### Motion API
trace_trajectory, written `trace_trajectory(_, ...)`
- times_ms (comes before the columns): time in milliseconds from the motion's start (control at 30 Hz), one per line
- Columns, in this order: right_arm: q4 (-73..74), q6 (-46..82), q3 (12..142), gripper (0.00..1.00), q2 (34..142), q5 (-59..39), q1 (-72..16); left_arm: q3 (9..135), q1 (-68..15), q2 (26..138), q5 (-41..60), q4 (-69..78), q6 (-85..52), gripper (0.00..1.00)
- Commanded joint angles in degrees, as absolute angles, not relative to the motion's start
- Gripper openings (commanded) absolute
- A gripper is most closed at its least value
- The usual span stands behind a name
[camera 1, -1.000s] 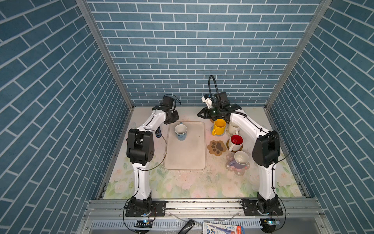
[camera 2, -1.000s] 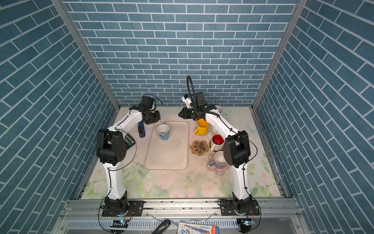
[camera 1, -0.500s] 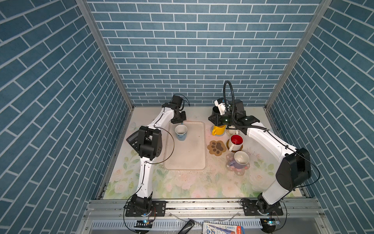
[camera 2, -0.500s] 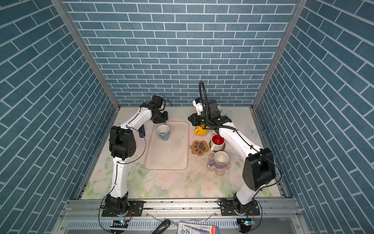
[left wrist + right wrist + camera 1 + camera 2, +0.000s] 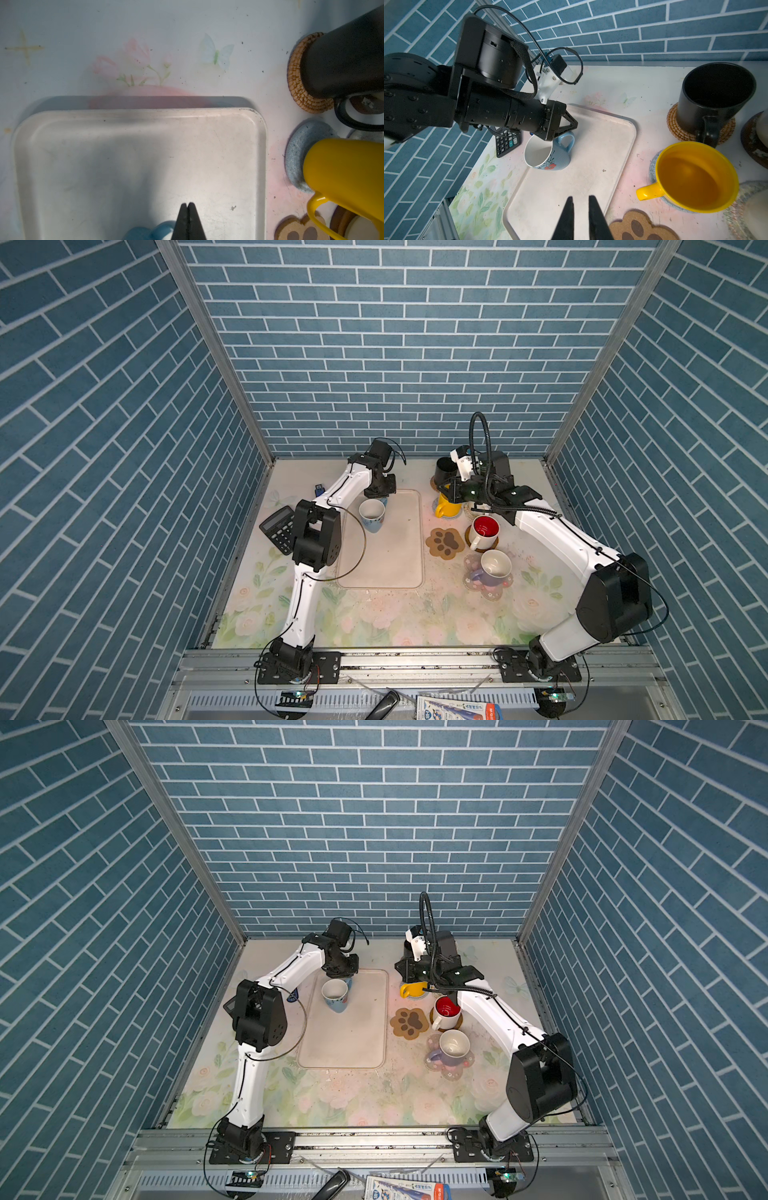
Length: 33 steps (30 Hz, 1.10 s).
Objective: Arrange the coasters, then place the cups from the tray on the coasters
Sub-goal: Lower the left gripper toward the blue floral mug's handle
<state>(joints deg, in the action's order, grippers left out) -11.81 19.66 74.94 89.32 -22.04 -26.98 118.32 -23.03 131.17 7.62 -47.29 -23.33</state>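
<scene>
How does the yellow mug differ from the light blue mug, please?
The yellow mug stands on the pale blue knit coaster beside the tray; the light blue mug stands on the tray, with no coaster. The yellow mug is plain and yellow inside; the light blue mug carries a red flower print and is white inside. Both are empty, handled mugs.

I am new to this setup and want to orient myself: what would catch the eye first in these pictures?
A single light blue mug stands at the far left of the beige tray, with the left end effector shut, close to its handle. Right of the tray, the brown paw-shaped coaster lies bare, while just beyond it the bright yellow mug sits on a pale blue knit coaster.
</scene>
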Motion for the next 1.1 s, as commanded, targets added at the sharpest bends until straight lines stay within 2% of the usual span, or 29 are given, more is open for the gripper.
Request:
trace_trajectory(0, -10.37, 20.39, 73.09, 0.16, 86.82, -21.01, -26.57, 116.4, -24.82, 130.05, 6.55, -48.96, -22.68, 0.02)
trace_trajectory(767, -11.43, 20.92, 70.54, 0.15, 83.15, -20.48, -25.27, 98.73, -31.91, 116.94, 0.28, -45.79, -22.59, 0.0)
trace_trajectory(1067, -12.14, 21.2, 69.96, 0.15, 82.01, -20.66, -25.26, 101.39, -32.23, 116.1, -2.64, -46.93, -22.41, 0.0)
